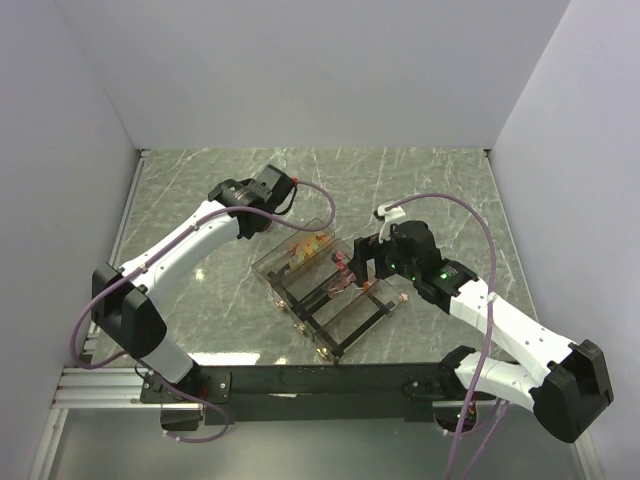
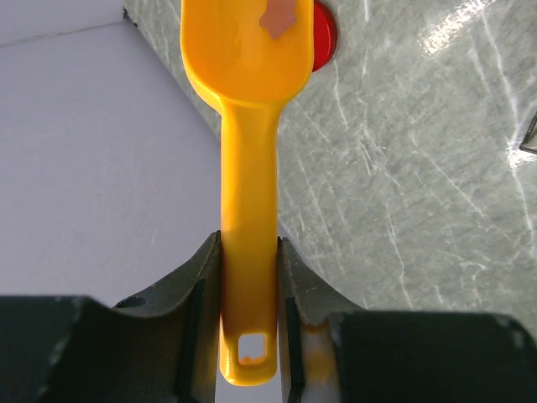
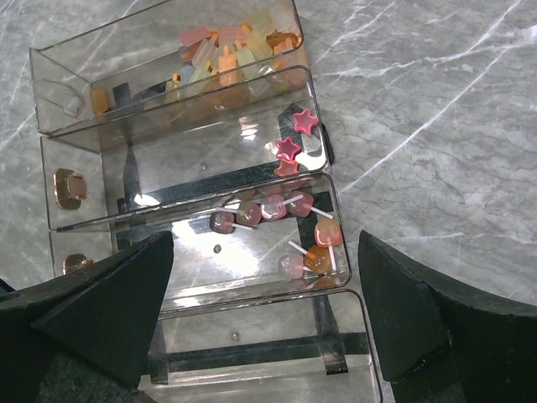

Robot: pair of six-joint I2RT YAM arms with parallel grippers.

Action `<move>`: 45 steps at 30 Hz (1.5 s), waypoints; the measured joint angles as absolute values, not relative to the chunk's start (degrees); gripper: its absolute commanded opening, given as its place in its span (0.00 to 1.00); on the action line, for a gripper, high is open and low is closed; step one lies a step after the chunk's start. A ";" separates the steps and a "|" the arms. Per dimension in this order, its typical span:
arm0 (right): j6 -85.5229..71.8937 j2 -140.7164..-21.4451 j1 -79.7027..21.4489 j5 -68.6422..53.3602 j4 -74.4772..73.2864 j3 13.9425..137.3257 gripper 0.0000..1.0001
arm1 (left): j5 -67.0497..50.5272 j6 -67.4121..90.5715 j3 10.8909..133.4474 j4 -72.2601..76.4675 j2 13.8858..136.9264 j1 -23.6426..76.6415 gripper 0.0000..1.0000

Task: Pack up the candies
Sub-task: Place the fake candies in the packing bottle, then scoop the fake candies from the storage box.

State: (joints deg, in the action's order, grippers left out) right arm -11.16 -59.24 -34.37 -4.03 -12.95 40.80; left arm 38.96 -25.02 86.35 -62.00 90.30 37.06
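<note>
Risk: you tilt the scoop, candy spills.
Left end effector: clamped on scoop.
Right end effector: wide open, empty.

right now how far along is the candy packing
Done: three bins of the clear organizer hold wrapped candies, star sweets and lollipops. In hand: the left claw is shut on the yellow scoop, carrying one pink candy. To do: the nearest bin looks empty; the right claw hangs open above.
</note>
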 measured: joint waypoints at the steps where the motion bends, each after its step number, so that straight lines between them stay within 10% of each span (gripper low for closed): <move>1: -11.07 -59.24 -34.37 -4.03 -12.95 40.80 0.96 | 39.38 -25.21 86.39 -62.00 90.41 37.26 0.01; 27: -10.04 -60.34 -34.79 -4.01 -12.93 41.06 0.90 | 44.12 -26.09 86.39 -60.82 90.02 39.35 0.01; 45: -10.00 -71.85 -34.11 -11.62 -16.08 60.05 0.87 | 3.42 -9.72 57.45 -37.69 58.39 37.91 0.01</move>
